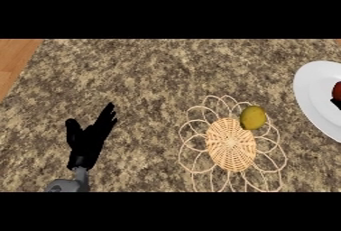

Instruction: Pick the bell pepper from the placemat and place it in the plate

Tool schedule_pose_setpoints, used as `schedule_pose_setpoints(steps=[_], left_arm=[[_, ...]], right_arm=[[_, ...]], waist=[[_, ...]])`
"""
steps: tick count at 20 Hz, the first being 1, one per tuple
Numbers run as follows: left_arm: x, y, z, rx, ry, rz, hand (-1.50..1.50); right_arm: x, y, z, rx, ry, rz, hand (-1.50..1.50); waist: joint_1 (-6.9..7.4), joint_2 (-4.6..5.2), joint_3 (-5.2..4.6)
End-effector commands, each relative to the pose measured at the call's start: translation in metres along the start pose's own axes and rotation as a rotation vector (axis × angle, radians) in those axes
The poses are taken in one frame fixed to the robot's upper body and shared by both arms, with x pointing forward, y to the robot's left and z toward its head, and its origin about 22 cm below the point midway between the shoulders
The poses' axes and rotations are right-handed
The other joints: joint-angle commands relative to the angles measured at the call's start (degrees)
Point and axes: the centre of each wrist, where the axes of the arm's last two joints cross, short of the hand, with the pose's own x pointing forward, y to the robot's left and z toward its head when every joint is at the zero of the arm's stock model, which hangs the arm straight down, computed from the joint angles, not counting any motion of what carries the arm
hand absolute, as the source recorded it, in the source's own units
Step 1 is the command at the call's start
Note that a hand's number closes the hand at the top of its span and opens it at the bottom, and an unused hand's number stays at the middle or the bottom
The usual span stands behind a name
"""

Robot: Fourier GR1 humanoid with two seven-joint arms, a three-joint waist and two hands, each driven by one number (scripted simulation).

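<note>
A red object [338, 90], likely the bell pepper, shows only as a sliver at the view's right edge, over the white plate [313, 90]. Just below it a small black piece of my right hand [335, 104] enters from that edge; the frame cuts off the rest. Whether the hand holds the red object I cannot tell. The woven placemat [231, 144] lies at centre right on the counter. My left hand [90, 135] rests open at the lower left, fingers pointing up, well apart from the placemat.
A yellow-green rounded fruit [253, 117] sits on the placemat's upper right part. The speckled stone counter [133, 76] spreads across the view. A wooden strip [15, 58] borders it at the upper left.
</note>
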Motion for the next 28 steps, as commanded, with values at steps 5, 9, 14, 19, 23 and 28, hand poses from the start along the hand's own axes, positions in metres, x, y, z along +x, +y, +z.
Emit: schedule_pose_setpoints(steps=[5,9,14,19,23,28], left_arm=[[-0.011,0.001,0.002,-0.011,0.036,-0.002,0.00],[-0.006,0.000,0.000,-0.024,0.008,0.001,0.00],[-0.013,0.007,0.005,0.017,0.025,0.013,0.00],[-0.017,0.005,0.006,-0.004,0.024,0.014,0.00],[-0.015,0.003,0.010,0.037,0.024,0.012,0.00],[-0.015,-0.001,0.012,0.022,0.023,0.015,0.00]], right_arm=[[-0.003,0.028,0.000,0.202,0.035,-0.037,-1.50],[0.003,0.029,-0.007,0.174,-0.040,-0.197,-1.50],[0.002,0.008,-0.011,0.036,-0.063,-0.424,-1.50],[-0.008,-0.033,-0.001,0.031,0.007,-0.491,-1.50],[-0.027,-0.050,0.024,0.135,-0.003,-0.561,-1.50],[-0.029,-0.089,0.033,0.232,-0.007,-0.574,-1.50]], waist=[[0.82,0.45,0.12],[0.48,0.49,0.21],[-0.45,0.18,0.12],[-0.46,0.45,0.17],[-1.52,-0.04,0.21],[-2.06,-0.14,0.36]])
